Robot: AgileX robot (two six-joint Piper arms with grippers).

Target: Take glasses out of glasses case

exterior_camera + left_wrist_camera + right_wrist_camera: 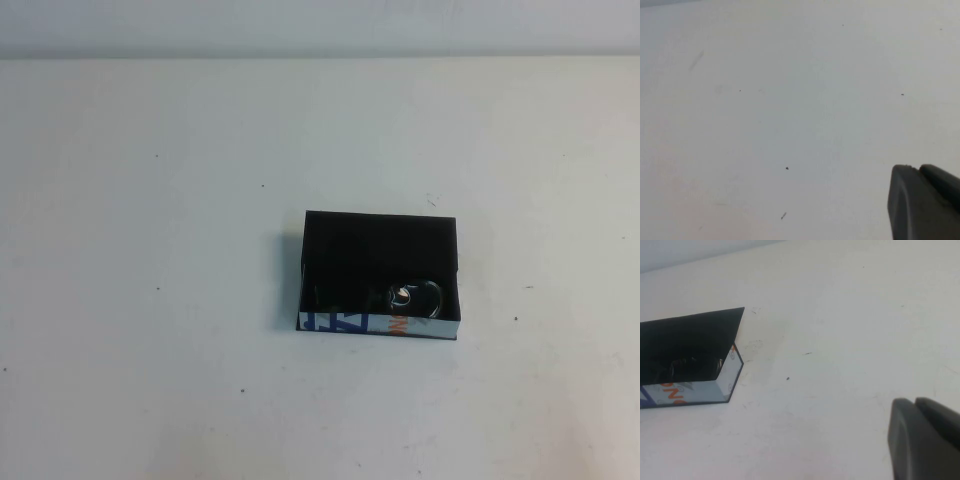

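The glasses case (380, 275) is sitting open right of the high view's center on the white table (150, 300), glasses (415, 298) lying inside at its lower right. They look light, rigid, scratch-prone; gripping the frame bridge seems wisest. Left gripper (925, 202) and right gripper (925, 440) are hanging apart over bare tabletop; their opening cannot be told.

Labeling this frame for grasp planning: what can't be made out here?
- Glasses: high view shows only a lens glint low in the glasses case; the frame merges with the dark interior.
- Glasses, right wrist view: faint shapes only, case cut by the frame edge.
- Left gripper: left wrist view, one dark corner, rest cut off.
- Right gripper: same in right wrist view.
- High view: neither gripper in frame.
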